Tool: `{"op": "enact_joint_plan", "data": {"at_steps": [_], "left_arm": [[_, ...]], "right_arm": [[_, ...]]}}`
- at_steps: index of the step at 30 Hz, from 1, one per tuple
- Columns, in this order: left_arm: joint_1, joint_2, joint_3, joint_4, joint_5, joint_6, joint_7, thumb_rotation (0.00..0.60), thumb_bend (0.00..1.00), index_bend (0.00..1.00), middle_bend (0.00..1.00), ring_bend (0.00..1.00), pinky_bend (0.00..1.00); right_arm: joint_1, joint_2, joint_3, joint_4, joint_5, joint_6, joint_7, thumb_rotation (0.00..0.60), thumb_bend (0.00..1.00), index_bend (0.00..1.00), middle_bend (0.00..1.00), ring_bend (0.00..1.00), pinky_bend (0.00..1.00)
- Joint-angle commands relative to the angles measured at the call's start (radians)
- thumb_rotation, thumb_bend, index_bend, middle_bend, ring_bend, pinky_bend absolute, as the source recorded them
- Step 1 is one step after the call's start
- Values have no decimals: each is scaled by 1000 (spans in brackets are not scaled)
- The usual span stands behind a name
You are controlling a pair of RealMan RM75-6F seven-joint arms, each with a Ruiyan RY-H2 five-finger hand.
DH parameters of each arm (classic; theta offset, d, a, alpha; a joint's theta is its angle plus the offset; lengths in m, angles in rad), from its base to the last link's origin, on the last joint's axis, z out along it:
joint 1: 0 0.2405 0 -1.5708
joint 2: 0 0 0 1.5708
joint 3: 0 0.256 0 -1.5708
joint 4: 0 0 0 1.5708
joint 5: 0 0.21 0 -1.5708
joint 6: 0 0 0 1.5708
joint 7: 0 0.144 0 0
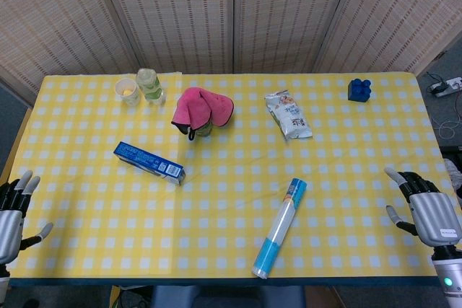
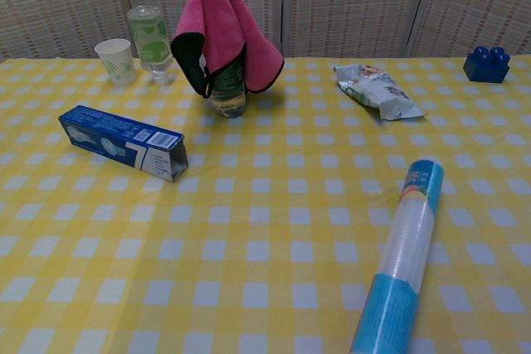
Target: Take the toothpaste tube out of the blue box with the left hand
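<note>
Head view: table under a yellow-and-white checked cloth (image 1: pixel 231 207), woven screens behind. Left hand (image 1: pixel 13 210) sits at the near left edge of the table, fingers spread apart, holding nothing. Right hand (image 1: pixel 426 210) sits at the near right edge, fingers likewise apart and empty. Both hands are well apart from every object; neither shows in the chest view.

Blue box (image 1: pixel 149 163) lies flat on the left half of the cloth, long axis running diagonally, far end toward the left, near end toward the middle. Chest view shows the box's near end (image 2: pixel 168 159) facing the camera with a pale flap; whether it is open cannot be told. Toothpaste tube itself is not visible from either camera; only the box shows.

Other items: a paper cup (image 1: pixel 128 91) and a clear bottle (image 1: pixel 150 84) side by side at the far left. A pink cloth (image 1: pixel 203 110) draped over a bottle (image 2: pixel 228 93) near the far middle. A snack packet (image 1: pixel 289 115) right of it. A blue toy brick (image 1: pixel 359 89) at far right. A blue-and-clear roll (image 1: pixel 279 227) lies diagonally at near centre-right.
</note>
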Motion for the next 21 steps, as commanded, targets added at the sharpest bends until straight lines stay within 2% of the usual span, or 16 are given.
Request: {"op": "enact_joint_plan", "data": {"at_steps": [1,21], "left_arm": [[1,1,2,-3,-2,-3,4,600,209,67,40,64,41],[2,4,4,-7,4,-6,11,600,209,67,40,64,41]], "right_arm": [[0,1,0,1,-1,1,2,600,310,154,241,171,289],[25,5,-8,14,-48,-15,15,600,310,154,241,171,289]]}}
